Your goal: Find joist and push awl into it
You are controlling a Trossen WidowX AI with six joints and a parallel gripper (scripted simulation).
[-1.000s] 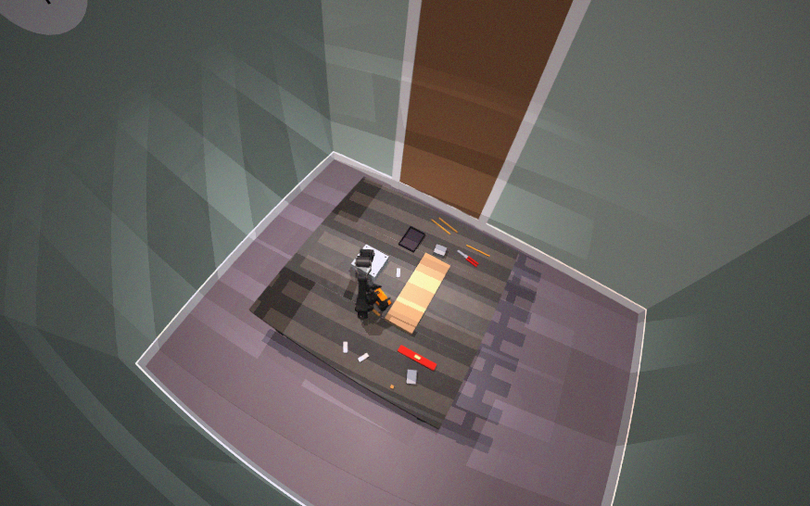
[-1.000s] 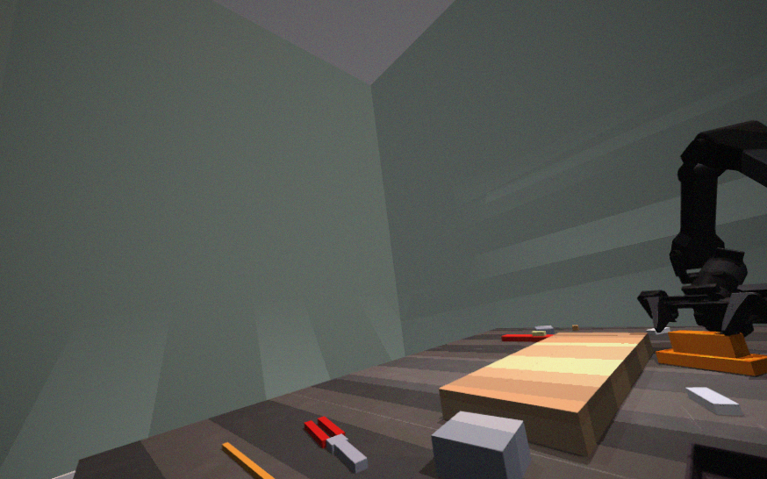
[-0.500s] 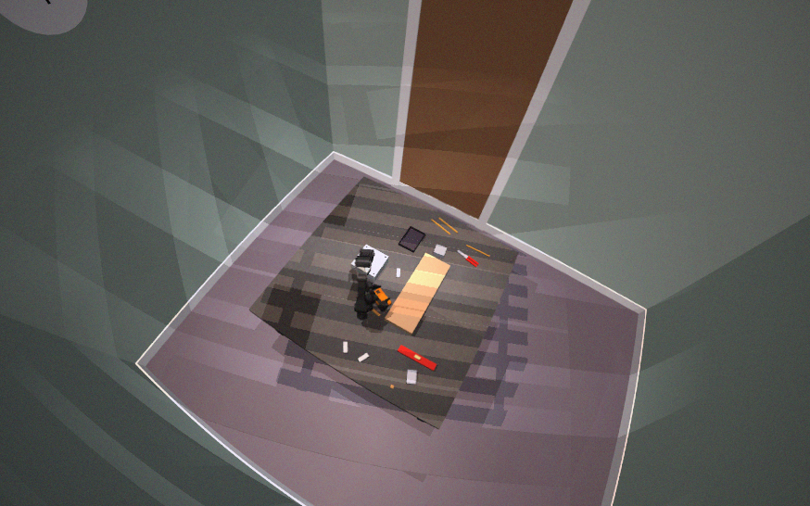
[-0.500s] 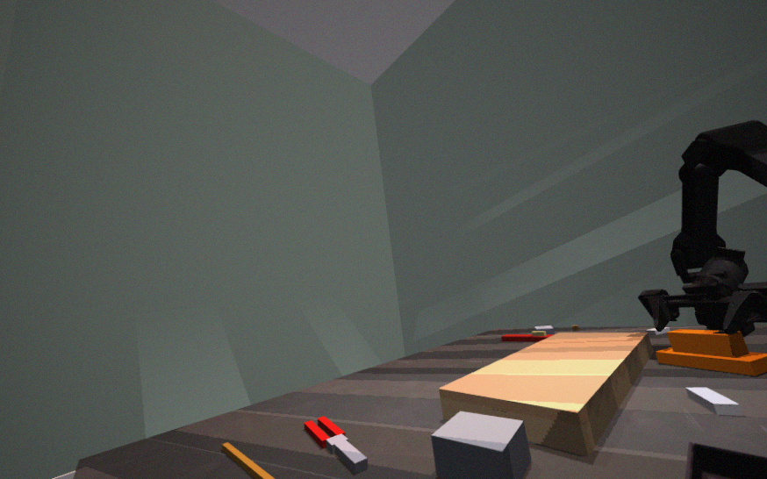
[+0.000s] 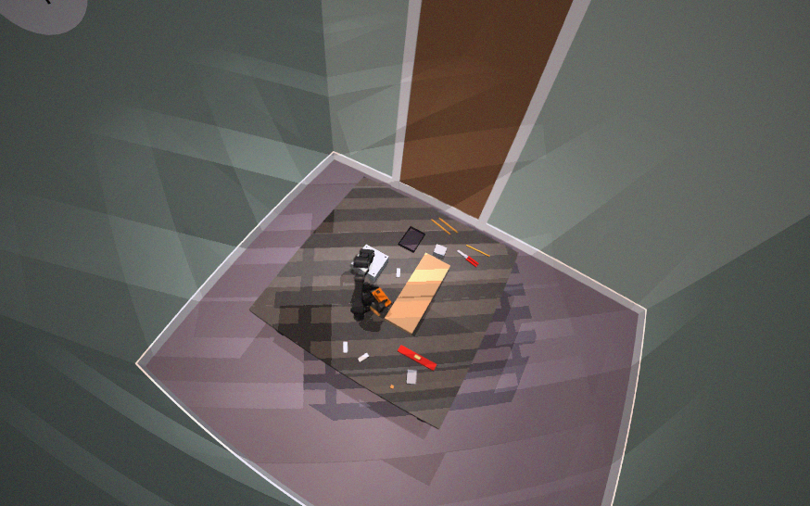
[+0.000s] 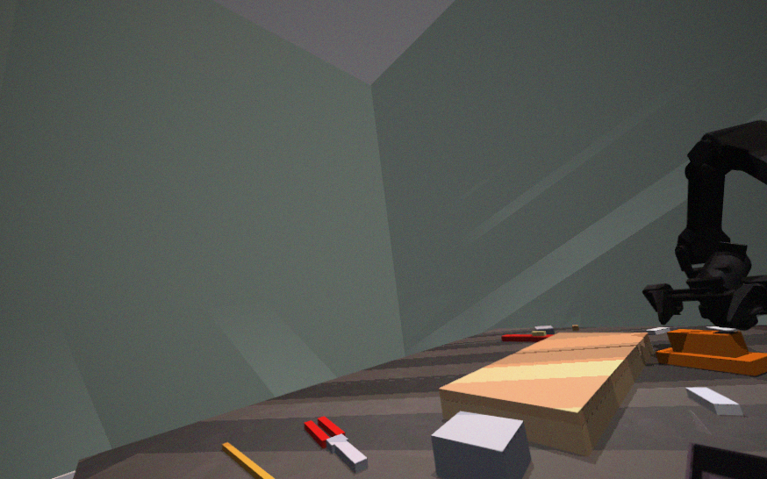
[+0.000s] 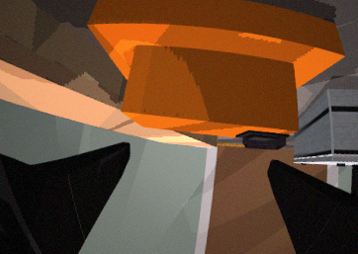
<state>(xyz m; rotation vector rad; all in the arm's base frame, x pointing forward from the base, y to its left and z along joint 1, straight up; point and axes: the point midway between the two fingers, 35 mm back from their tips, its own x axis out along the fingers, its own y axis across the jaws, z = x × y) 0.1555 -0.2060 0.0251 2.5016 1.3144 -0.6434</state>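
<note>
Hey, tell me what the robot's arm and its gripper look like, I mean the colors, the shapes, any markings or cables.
The arm is black all over, with chunky, angular links and rounded joints. The gripper is black too, with two wedge-shaped fingers that taper toward blunt tips. I can't make out any markings or cables.

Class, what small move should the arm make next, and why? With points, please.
Probably line the open gripper (image 5: pixel 378 305) (image 6: pixel 705 324) (image 7: pixel 200 159) up over the orange stud finder (image 5: pixel 381 294) (image 6: pixel 714 343) (image 7: pixel 213 84) and ease down around it before closing. The fingertips stand wide apart with nothing between them, the exterior view shows them above the tool, and it rests beside the panel (image 5: pixel 421 297) (image 6: pixel 544 373).
</note>
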